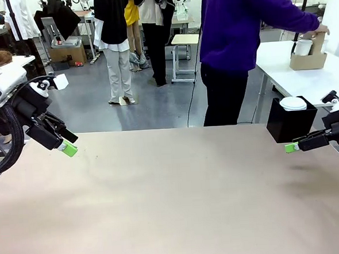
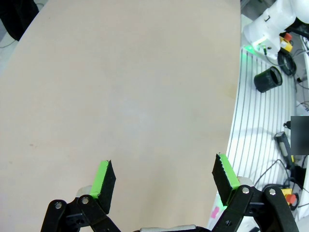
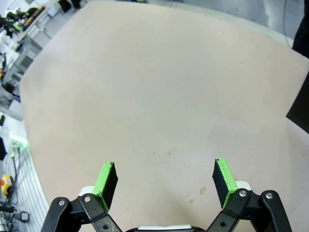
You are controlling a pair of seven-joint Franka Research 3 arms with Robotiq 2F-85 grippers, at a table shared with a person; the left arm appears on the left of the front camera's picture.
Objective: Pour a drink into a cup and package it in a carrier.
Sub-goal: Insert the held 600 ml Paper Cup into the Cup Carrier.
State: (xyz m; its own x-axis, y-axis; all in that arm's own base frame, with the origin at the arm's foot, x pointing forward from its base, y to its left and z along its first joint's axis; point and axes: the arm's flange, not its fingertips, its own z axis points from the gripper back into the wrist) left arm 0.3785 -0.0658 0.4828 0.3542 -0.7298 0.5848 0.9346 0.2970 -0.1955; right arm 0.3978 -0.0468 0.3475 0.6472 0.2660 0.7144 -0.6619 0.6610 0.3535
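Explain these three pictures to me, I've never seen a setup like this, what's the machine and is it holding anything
It is a robot with two arms at a tan table. The front view looks across the table from between the arms. The left gripper and right gripper hang above it, both with jaws open, holding nothing. The other two pictures come from cameras on each wrist, looking down past the green pads at bare tabletop. A black box with a white lidded cup stands at the table's far right. Beyond, a person handles a cardboard carrier holding another cup on a white side table.
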